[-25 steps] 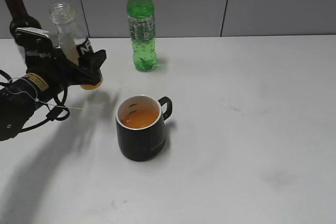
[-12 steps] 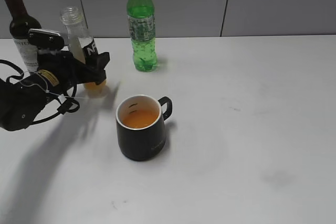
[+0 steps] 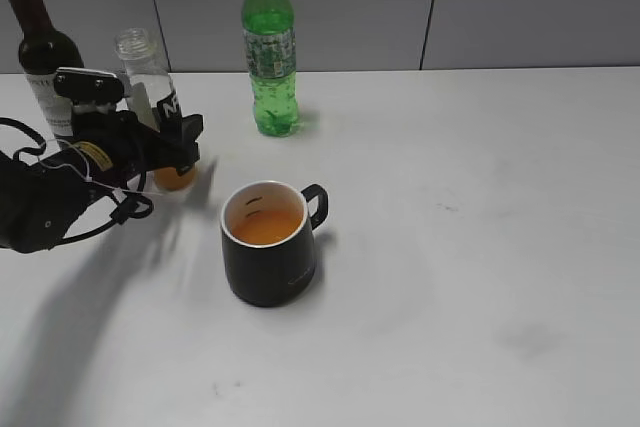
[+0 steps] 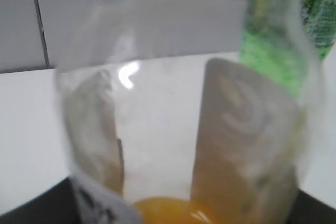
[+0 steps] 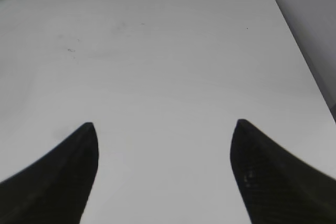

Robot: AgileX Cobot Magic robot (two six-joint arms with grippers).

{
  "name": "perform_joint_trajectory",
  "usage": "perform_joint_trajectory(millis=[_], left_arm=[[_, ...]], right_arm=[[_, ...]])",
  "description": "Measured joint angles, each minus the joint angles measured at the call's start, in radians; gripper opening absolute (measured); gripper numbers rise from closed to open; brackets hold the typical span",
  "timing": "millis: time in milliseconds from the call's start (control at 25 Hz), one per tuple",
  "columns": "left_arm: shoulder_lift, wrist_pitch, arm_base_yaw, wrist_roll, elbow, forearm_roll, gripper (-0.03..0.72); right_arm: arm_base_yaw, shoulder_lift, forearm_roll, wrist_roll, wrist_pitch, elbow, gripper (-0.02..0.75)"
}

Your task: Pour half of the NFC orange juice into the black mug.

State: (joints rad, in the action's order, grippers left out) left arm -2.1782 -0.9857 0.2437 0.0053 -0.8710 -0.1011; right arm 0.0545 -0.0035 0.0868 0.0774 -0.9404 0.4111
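L gripper [image 3: 165, 142] clamped on the NFC orange juice [image 3: 160, 112] at the table's [image 3: 480, 247] far-left side.

Bottle upright, uncapped, w/ a little orange left at the bottom, base at or just above the table, can't tell which. The black mug [image 3: 270, 244] sits near, to its right, holding orange liquid. R gripper [image 5: 165, 177] spread wide over bare table, holding nothing.

green soda bottle [image 3: 269, 52], wine bottle [image 3: 40, 52], white table [image 3: 480, 247]
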Motion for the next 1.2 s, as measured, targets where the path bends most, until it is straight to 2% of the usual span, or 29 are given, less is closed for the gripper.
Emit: perform_joint_trajectory(millis=[240, 440, 560, 920, 1200], left_arm=[[-0.037, -0.074, 0.000, 0.000, -0.002, -0.003, 0.476], [-0.042, -0.094, 0.000, 0.000, -0.002, -0.009, 0.602], [-0.042, -0.091, 0.000, 0.015, -0.002, -0.009, 0.638], [-0.041, -0.141, 0.000, 0.038, 0.045, -0.008, 0.648], [0.001, -0.215, 0.000, 0.041, 0.182, 0.031, 0.648]], right_arm=[[0.000, 0.000, 0.000, 0.000, 0.000, 0.000, 0.595], [0.000, 0.000, 0.000, 0.000, 0.000, 0.000, 0.595], [0.000, 0.000, 0.000, 0.000, 0.000, 0.000, 0.595], [0.000, 0.000, 0.000, 0.000, 0.000, 0.000, 0.595], [0.000, 0.000, 0.000, 0.000, 0.000, 0.000, 0.595]])
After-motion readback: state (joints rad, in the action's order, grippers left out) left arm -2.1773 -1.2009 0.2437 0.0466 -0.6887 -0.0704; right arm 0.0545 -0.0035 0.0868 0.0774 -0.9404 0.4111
